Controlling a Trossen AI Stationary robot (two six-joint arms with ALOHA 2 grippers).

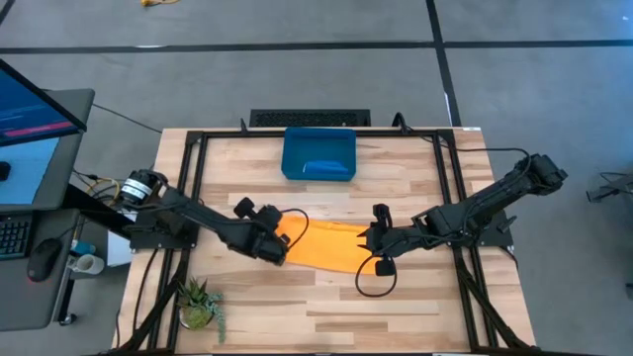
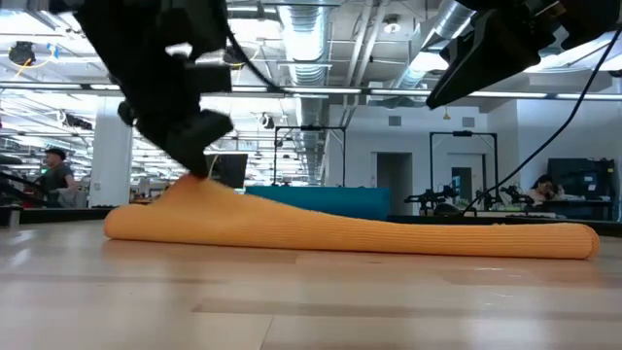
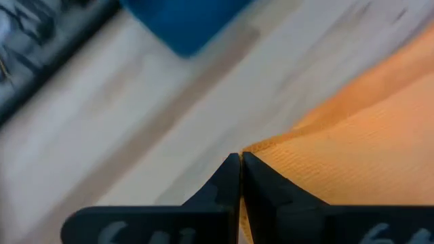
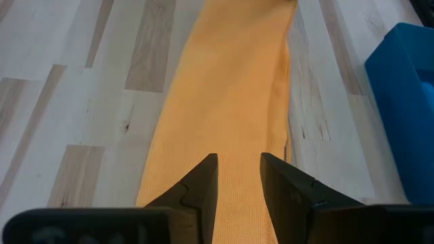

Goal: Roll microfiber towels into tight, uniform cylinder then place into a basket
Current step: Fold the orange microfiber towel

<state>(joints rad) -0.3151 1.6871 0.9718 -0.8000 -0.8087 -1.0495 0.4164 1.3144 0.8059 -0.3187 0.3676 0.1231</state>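
A light wooden table (image 1: 326,297) carries a small potted plant (image 1: 198,302) at its near left corner. A black keyboard-like bar (image 1: 310,118) lies along its far edge. A monitor (image 1: 35,124) stands to the left. A person (image 2: 55,175) sits in the background.

No text, label or number can be read anywhere; faint raised marks on the gripper bodies may be lettering, illegible.
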